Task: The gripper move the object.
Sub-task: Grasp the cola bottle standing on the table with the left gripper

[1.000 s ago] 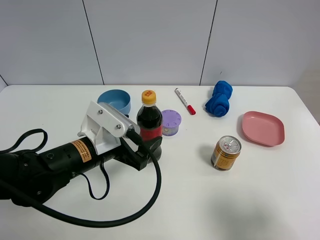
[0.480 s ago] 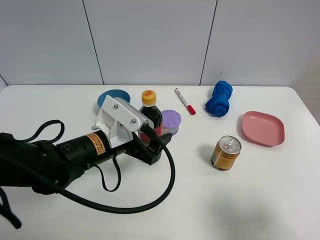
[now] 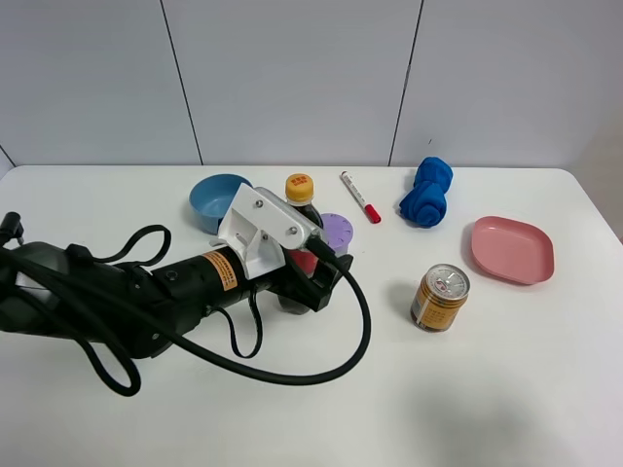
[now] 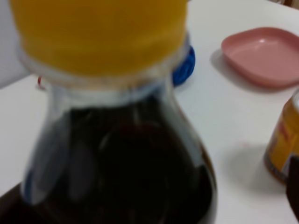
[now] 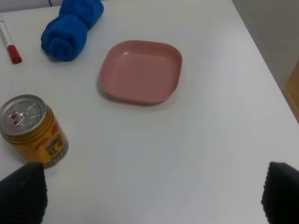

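Note:
The cola bottle (image 3: 301,195), with a yellow-orange cap and a red label, stands left of the table's middle. My left gripper (image 3: 310,280), a black claw behind a white bracket, is shut around its lower body and hides most of it. In the left wrist view the bottle (image 4: 121,154) fills the frame, and one dark fingertip (image 4: 294,186) shows at the edge. My right gripper (image 5: 152,196) is open and empty above bare table, out of the exterior high view.
A gold can (image 3: 440,297) stands right of the bottle, and a pink plate (image 3: 512,249) lies further right. A purple cup (image 3: 336,233), a blue bowl (image 3: 216,197), a red marker (image 3: 359,197) and a rolled blue towel (image 3: 426,192) lie behind.
My left arm has reached further right and forward across the table. The bottle has shifted slightly right with it. The blue bowl is now uncovered.

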### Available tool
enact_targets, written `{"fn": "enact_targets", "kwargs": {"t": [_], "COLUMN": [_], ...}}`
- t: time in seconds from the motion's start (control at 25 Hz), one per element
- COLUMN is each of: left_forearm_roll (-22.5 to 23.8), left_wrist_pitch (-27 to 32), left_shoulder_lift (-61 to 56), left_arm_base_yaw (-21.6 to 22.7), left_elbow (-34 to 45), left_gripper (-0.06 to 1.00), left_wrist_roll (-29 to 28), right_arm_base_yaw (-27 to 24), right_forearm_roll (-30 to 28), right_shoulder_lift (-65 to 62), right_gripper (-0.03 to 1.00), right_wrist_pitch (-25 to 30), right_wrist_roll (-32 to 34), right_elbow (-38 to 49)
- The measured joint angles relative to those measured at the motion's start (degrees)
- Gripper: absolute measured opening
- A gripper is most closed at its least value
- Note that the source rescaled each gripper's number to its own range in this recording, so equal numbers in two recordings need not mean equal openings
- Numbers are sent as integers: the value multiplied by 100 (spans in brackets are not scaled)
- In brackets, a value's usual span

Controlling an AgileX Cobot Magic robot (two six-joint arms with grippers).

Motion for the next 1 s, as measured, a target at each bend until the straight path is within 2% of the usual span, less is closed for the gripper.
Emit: {"fn": "enact_targets", "kwargs": {"t": [0.48, 0.6, 0.72, 0.76, 0.8, 0.88, 0.92, 1.0], "left_forearm_roll": [10, 88, 179, 211, 250, 268, 306, 328], "left_wrist_pitch": [-235, -253, -246, -238, -238, -238, -261, -282], "left_shoulder_lift": [187, 187, 194, 207, 212, 286, 317, 342], "left_arm_base_yaw": [283, 354, 378, 378, 378, 378, 378, 378], "left_elbow": [-4, -74, -157, -182, -187, -194, -194, -204], "left_gripper": [100, 91, 73, 61, 46, 8, 0, 1], "left_wrist_roll": [6, 6, 6, 6, 6, 6, 20, 26], "right_arm_base_yaw": [0, 0, 0, 0, 0, 0, 0, 0], "right_forearm_roll": [0, 0, 0, 0, 0, 0, 0, 0], "right_shoulder_lift": [0, 0, 0, 0, 0, 0, 0, 0], "right_gripper": [100, 100, 100, 100, 100, 100, 100, 100], "right_wrist_pitch": [0, 0, 0, 0, 0, 0, 0, 0], "right_wrist_roll": [0, 0, 0, 0, 0, 0, 0, 0], "right_elbow": [0, 0, 0, 0, 0, 0, 0, 0]}}
